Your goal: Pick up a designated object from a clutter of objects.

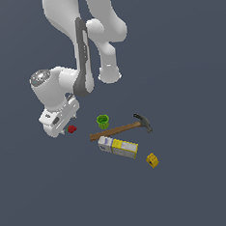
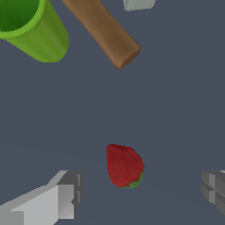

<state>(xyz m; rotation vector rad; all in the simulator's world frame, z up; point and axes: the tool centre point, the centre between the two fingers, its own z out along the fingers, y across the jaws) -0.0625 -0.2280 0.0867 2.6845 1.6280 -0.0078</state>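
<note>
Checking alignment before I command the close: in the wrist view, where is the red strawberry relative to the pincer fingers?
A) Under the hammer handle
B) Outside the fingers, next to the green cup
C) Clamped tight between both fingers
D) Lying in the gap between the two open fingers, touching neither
D: the strawberry lies on the floor between the fingers of the open pincer, with clear space showing on both sides.

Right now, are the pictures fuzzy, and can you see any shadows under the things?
Exterior view: sharp, flat even light, no clear shadows under the hammer or green cup. Wrist view: also sharp, no glare; the strawberry looks big only because the camera is close, and the open gripper casts no shadow.
</note>
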